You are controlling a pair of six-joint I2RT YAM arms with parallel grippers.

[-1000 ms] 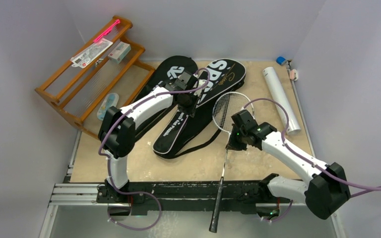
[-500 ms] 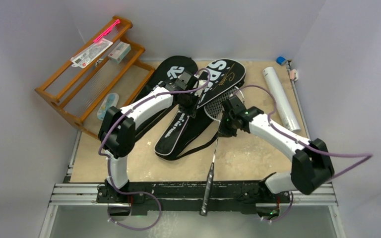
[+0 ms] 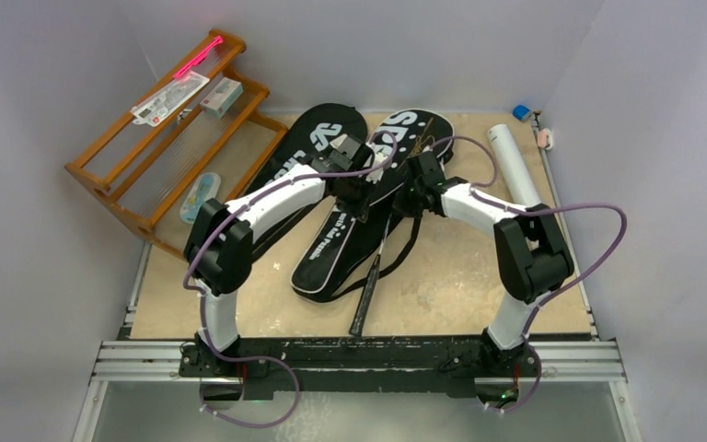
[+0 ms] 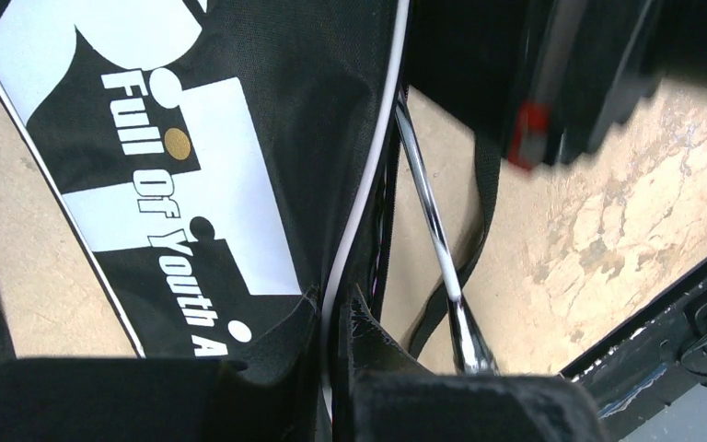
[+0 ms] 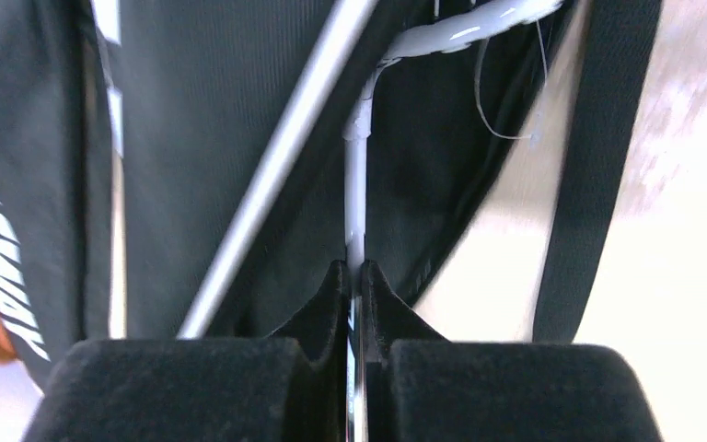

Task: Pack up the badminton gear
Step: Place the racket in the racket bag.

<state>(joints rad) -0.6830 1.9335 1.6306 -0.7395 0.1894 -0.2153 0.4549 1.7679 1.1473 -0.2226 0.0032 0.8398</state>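
So the right gripper (image 5: 355,276) had its jaws clamped on the racket (image 5: 356,175), right on the thin shaft just below where it meets the head. The left gripper (image 4: 331,318) was pinched shut on the piped edge of the cover (image 4: 267,110), at what looked like the side opening.

Key bit: from above, the racket's long axis ran from the black handle near the front of the tabletop (image 3: 442,285) up and away to the head, which sat straight ahead of the right jaws, at or just inside that opening. The cover lay along almost the same line, a bit to the left. My guess is the next push goes along the shaft, head first, and the loose strap (image 3: 410,258) beside it could snag.

The cover's white piped edge crossed diagonally in the right wrist view.

Writing: "Full Of Youth" in white on the cover, plus big letters starting "SP" at the head end. The second cover (image 3: 318,138) had lettering too, mostly hidden. The tube (image 3: 515,170) lay well off to the right.
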